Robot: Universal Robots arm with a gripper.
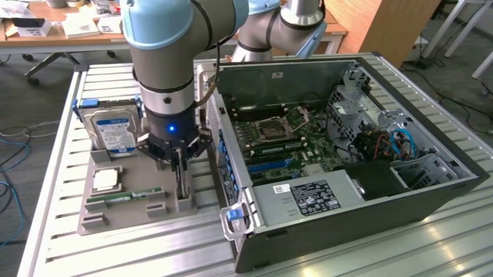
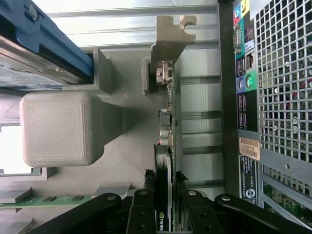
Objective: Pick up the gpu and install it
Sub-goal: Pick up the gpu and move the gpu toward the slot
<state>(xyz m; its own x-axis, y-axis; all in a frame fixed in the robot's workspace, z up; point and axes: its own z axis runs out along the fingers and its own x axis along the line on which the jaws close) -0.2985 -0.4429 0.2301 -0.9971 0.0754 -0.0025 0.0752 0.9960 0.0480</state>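
Note:
The gpu (image 1: 182, 183) stands on edge in a slot of the grey holder tray (image 1: 127, 216), beside the open computer case (image 1: 431, 190). My gripper (image 1: 179, 160) reaches straight down onto its top edge. In the wrist view the thin card (image 2: 168, 122) runs away from the gripper (image 2: 165, 192), its metal bracket (image 2: 170, 34) at the far end. The black fingers (image 2: 142, 202) press against both faces, so the gripper is shut on the card. The card still sits in the tray slot.
The tray also holds a silver hard drive (image 1: 114, 130) with a blue-white label, a CPU (image 1: 106, 180) and a green RAM stick (image 1: 123, 196). The case's rear panel (image 2: 248, 122) stands close beside the card. The motherboard (image 1: 289, 144) lies exposed inside, on a slatted metal table (image 1: 370, 254).

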